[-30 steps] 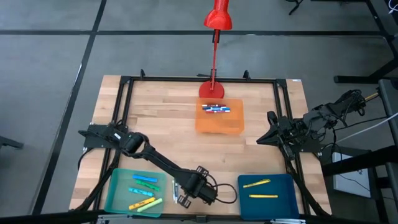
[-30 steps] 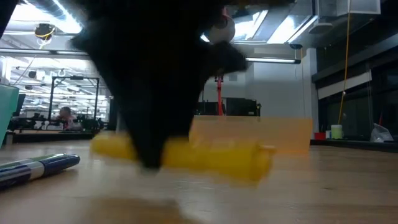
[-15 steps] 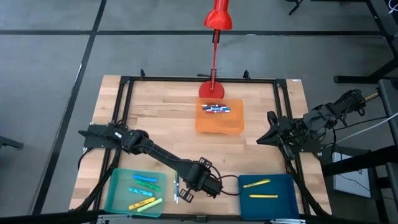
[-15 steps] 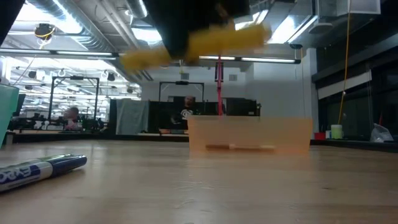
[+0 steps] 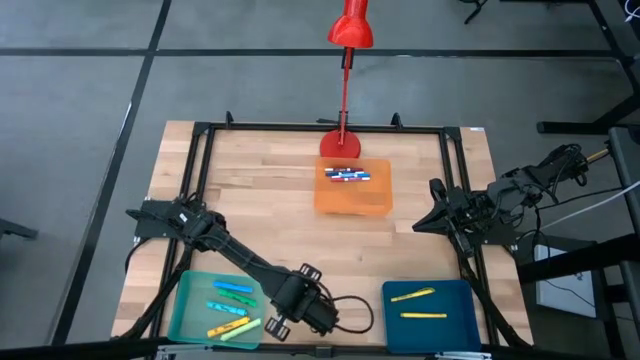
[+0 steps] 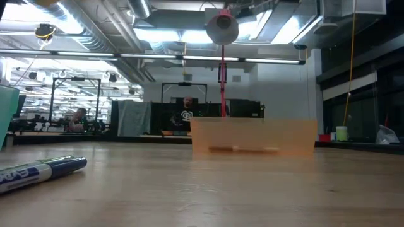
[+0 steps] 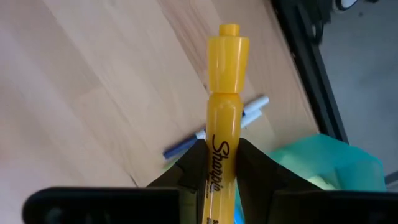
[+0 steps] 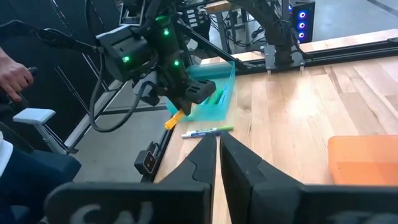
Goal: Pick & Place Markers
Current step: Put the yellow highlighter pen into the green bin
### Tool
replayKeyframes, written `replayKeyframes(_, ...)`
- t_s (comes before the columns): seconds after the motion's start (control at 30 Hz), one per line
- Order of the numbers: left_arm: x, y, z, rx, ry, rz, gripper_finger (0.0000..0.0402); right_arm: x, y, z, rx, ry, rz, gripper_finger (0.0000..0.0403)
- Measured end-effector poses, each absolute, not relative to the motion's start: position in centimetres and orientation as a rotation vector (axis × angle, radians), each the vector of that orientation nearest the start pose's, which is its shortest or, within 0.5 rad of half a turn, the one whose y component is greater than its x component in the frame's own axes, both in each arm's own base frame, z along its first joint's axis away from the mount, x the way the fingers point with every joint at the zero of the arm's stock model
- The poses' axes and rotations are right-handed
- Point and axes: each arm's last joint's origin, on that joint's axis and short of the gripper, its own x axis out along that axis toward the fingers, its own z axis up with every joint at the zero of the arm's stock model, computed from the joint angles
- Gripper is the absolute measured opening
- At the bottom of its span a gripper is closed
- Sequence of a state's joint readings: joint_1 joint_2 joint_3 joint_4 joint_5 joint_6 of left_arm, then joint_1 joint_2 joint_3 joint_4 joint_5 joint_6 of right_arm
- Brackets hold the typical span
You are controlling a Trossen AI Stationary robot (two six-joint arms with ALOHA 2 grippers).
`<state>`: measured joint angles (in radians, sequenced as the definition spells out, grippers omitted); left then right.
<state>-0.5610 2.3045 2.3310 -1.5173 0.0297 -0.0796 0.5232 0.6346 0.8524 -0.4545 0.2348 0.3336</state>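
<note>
My left gripper [image 5: 282, 318] hangs over the table's near edge, between the teal tray [image 5: 196, 310] and the blue tray [image 5: 455, 300], shut on a yellow marker [image 7: 224, 106]. The same marker [image 8: 174, 119] shows slanting below it in the right wrist view. A blue-and-white marker [image 8: 205, 132] lies flat on the wood under the gripper, beside the teal tray. Several green, blue and yellow markers [image 5: 230, 305] lie in the teal tray, two yellow ones [image 5: 412, 295] in the blue tray, and blue ones [image 5: 346, 174] in the orange tray [image 5: 353, 198]. My right gripper [image 8: 217, 144] waits shut at the table's right edge. My left gripper pinches the yellow marker by its printed barrel [image 7: 219, 163] between the two fingers [image 7: 256, 163]. The marker lies along the fingers, and its capped end [image 7: 228, 50] sticks out well past them. It is lifted clear of the table and slants downward.
A red lamp [image 5: 346, 60] stands at the far edge behind the orange tray. A black frame rail [image 5: 205, 160] runs around the tabletop. Bare wood lies in the middle of the table. A person's hand [image 8: 12, 71] shows beyond the table's near side.
My left gripper has lifted the yellow marker off the wood, up out of the low view, then swung toward the table's left and near edge, closer to the teal tray. The blue-and-white marker has stayed on the table.
</note>
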Motion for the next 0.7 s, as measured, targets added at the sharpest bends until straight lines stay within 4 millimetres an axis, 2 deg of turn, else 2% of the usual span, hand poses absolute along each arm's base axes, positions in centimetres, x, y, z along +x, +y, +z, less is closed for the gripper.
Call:
replayKeyframes(0.2,36.5,-24.9,26.5,0.350,1.539,-0.399,0.0057,11.4,5.8,34.9,0.248,0.267,0.234,0.0023)
replayKeyframes(0.4,35.6,-26.0,26.7,0.376,1.532,-0.426,0.0057,11.7,5.9,34.7,0.237,0.277,0.225,0.0023)
replayKeyframes(0.7,35.6,-26.0,26.6,0.408,1.527,-0.453,0.0057,12.3,6.3,34.4,0.271,0.311,0.214,0.0023)
